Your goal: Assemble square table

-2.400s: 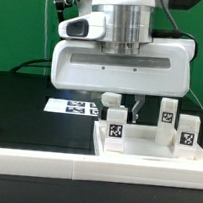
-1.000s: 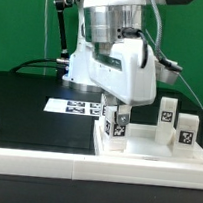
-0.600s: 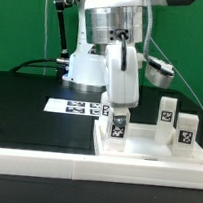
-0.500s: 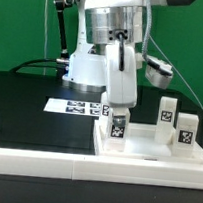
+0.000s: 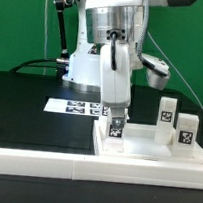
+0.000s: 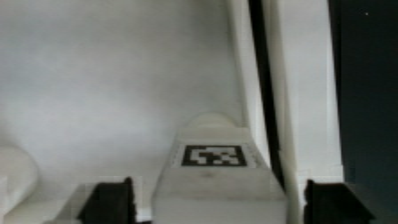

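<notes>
Since the frame of a second ago the arm has turned its wrist from a slant to nearly plumb, and the gripper [image 5: 116, 118] now hangs straight down over the near leg [image 5: 115, 130] instead of leaning across it; two and a half seconds back the broad white hand was square to the camera and higher; the leg stands upright inside that raised-rim tray, toward the exterior view's left end of it, its tag facing the camera; in the wrist view the same leg [image 6: 215, 160] shows its tag between the two dark fingertips [image 6: 112, 200], with a sliver of white visible on each side, so the jaws stand a little wider than the leg and apart from it, holding nothing; two more legs [image 5: 167, 116] stand at the exterior view's right end of the tray; the marker board [image 5: 74, 107] lies flat on the black table [image 5: 33, 118] behind, well apart from the tray.
</notes>
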